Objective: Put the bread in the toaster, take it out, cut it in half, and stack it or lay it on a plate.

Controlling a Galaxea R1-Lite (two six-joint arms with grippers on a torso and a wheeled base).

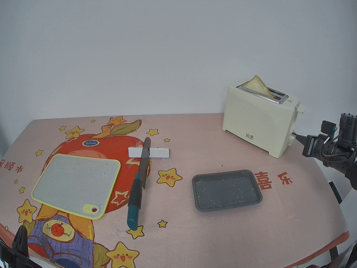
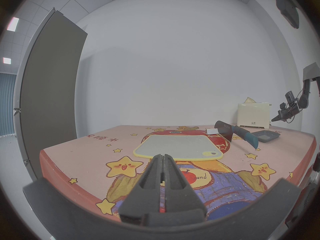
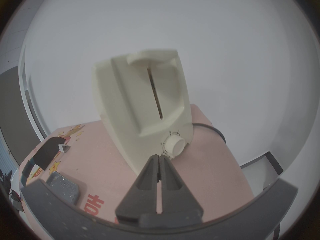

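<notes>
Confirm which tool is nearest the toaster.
The right tool, shut, at the dial end of the toaster; the left tool is far off, near the board.

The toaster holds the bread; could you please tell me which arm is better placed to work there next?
Right, probably. The right pincer, shut, sits by the toaster, at its lever end, near the bread. The left pincer is far off, beyond the cutting board.
</notes>
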